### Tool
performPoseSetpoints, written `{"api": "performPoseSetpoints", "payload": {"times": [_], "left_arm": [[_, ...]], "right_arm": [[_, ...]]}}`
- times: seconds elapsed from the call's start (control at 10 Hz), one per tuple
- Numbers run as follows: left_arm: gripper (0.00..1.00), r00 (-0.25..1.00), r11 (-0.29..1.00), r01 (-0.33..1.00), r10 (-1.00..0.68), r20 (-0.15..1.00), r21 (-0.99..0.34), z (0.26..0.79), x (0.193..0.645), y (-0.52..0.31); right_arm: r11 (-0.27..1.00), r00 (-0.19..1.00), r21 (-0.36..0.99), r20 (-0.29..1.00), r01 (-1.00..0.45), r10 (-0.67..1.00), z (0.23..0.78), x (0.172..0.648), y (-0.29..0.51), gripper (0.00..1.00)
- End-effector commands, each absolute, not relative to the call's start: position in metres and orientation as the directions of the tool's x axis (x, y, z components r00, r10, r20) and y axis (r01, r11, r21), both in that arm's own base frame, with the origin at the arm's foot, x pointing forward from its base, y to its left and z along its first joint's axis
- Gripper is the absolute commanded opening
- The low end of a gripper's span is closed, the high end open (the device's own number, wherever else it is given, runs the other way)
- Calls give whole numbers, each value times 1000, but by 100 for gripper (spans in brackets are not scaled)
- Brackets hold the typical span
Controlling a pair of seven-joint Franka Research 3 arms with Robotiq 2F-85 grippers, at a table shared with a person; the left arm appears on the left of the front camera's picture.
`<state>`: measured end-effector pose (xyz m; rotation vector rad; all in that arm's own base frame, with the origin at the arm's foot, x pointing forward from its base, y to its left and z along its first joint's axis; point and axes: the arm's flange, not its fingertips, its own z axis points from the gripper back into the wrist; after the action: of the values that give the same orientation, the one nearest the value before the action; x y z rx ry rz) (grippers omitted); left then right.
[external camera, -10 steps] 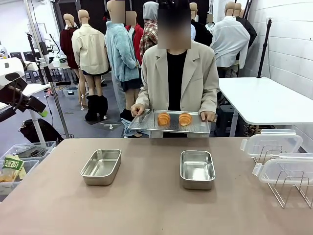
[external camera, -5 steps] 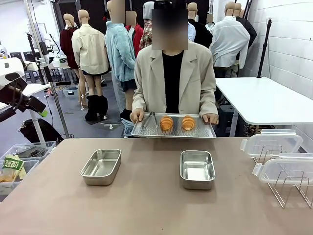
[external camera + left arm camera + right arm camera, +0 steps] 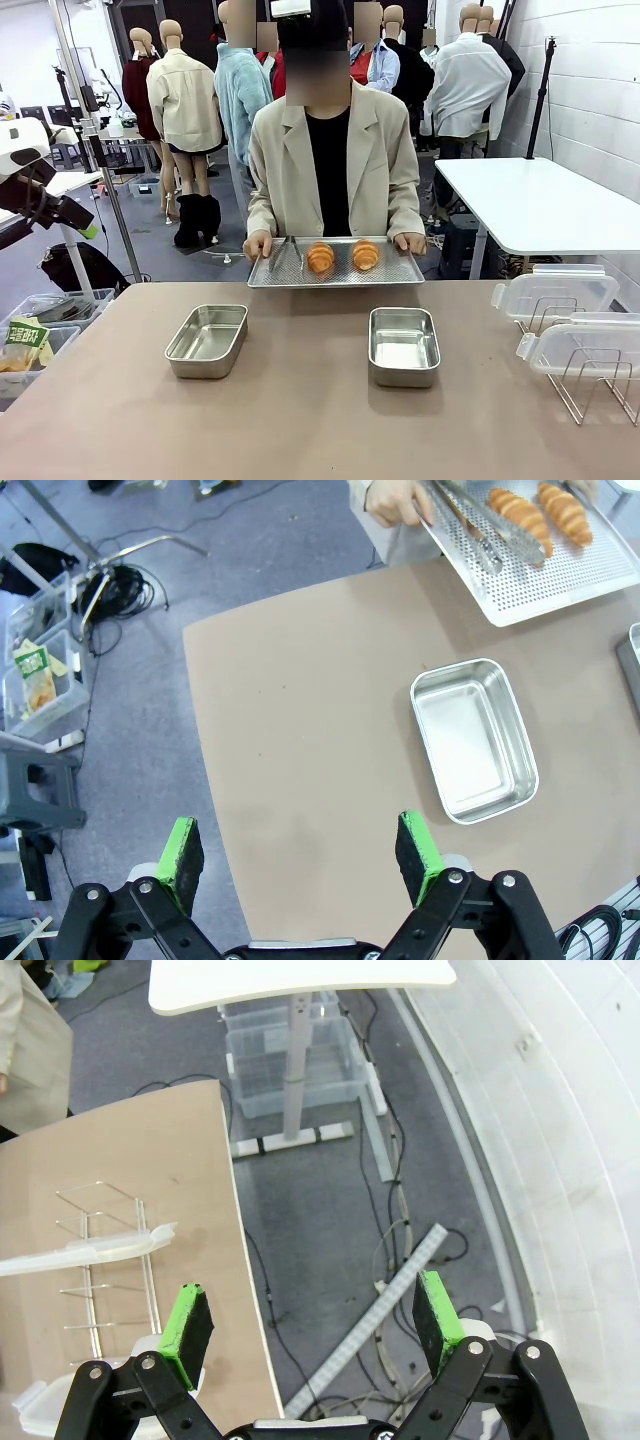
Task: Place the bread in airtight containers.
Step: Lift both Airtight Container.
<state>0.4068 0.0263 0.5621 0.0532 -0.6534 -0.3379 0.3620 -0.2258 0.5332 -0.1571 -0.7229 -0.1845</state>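
Note:
Two golden croissants, the bread, lie on a perforated steel tray that a person holds with both hands at the table's far edge. Metal tongs rest on the tray's left part. Two airtight containers stand open on the table, one at the left and one at the right. In the left wrist view my left gripper hangs open above the table's left part, with the left container, the tray and the bread farther off. My right gripper is open, high over the table's right edge and the floor.
Two clear lids lean in a wire rack at the table's right. The rack also appears in the right wrist view. A white table stands at the far right. Bins sit on the floor at the left.
The person has shifted to the picture's left with the tray and brought it lower, toward the table's far edge. Neither gripper has changed.

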Motion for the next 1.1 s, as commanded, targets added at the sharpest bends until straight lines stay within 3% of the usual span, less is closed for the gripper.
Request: {"api": "performPoseSetpoints", "payload": {"times": [0.0, 0.9, 1.0], "left_arm": [[100, 740, 944, 289, -327, 588, 161, 561, 404, 28], [100, 742, 944, 291, -325, 587, 154, 562, 407, 26], [100, 719, 923, 367, -361, 594, 116, 558, 421, 6]], "right_arm": [[972, 740, -77, 662, 223, -117, 530, 359, -223, 100], [972, 735, -79, 669, 221, -113, 533, 362, -226, 100], [985, 732, -86, 680, 150, -52, 550, 377, -195, 100]]}}
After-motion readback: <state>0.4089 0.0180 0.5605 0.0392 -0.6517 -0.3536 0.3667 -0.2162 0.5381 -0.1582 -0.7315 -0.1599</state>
